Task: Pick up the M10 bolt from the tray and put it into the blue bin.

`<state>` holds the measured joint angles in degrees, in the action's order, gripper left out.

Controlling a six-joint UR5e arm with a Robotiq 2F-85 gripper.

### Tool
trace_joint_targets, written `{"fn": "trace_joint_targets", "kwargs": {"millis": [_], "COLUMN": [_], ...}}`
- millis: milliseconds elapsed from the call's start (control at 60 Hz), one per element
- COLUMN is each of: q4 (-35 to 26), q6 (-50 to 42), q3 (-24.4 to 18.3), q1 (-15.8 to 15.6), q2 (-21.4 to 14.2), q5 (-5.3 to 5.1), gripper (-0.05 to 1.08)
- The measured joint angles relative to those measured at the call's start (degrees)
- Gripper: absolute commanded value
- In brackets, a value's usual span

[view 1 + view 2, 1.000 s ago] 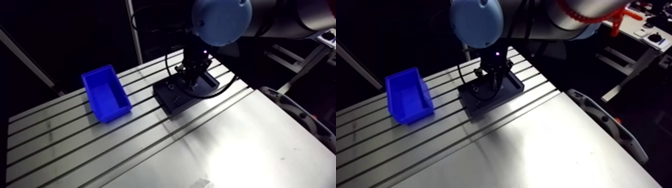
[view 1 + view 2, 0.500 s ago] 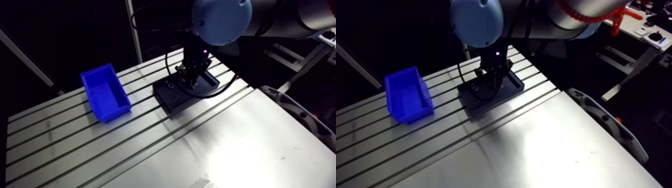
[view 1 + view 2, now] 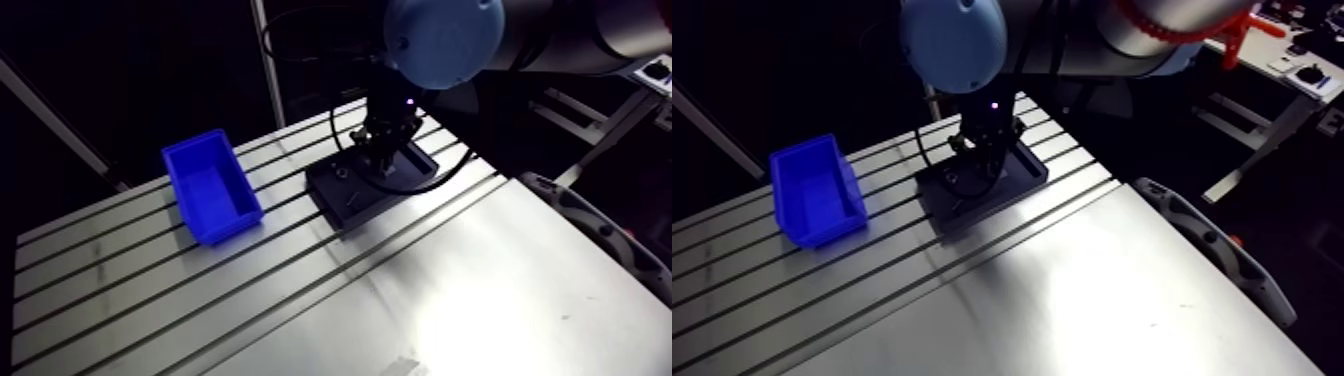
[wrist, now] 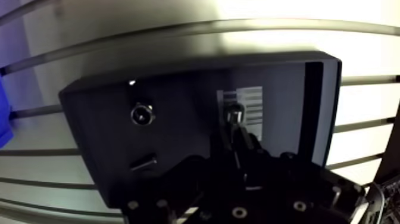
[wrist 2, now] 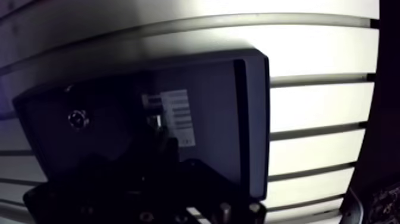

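In the wrist view the gripper [image 4: 235,127] stands low over the black tray [image 4: 324,107]. Its two dark fingers are drawn close together, and they pinch a small grey metal piece at their tips, which I take for the M10 bolt [image 4: 234,112]. The bolt is directly ahead of the fingertips, at twelve o'clock from them, over the inside of the tray. I cannot tell if it touches the tray floor. Just behind the bolt, a white label with printed lines [image 4: 253,105] is on the tray floor.

Two other parts lie in the same tray. A short dark part [image 4: 144,161] is at about nine o'clock from the gripper. A round part with a hole in the middle [image 4: 141,113] is at about ten o'clock, a little farther.

The tray rests on the slotted aluminium tabletop [image 4: 357,42].

In the arm view the blue bin [image 3: 210,190] stands on the tabletop at about nine o'clock from the tray, well apart from it, with its open side up.
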<state>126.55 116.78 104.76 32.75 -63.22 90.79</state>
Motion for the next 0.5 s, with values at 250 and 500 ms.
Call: {"fn": "trace_joint_targets", "kwargs": {"millis": [250, 500], "q4": [-3.37, -10.01], "q6": [0.15, 4.31], "q3": [-0.73, -2.3], "q1": [-0.38, -0.64], "q2": [-3.52, -8.15], "q5": [-0.06, -0.34], "gripper": [1.07, 1.05]}}
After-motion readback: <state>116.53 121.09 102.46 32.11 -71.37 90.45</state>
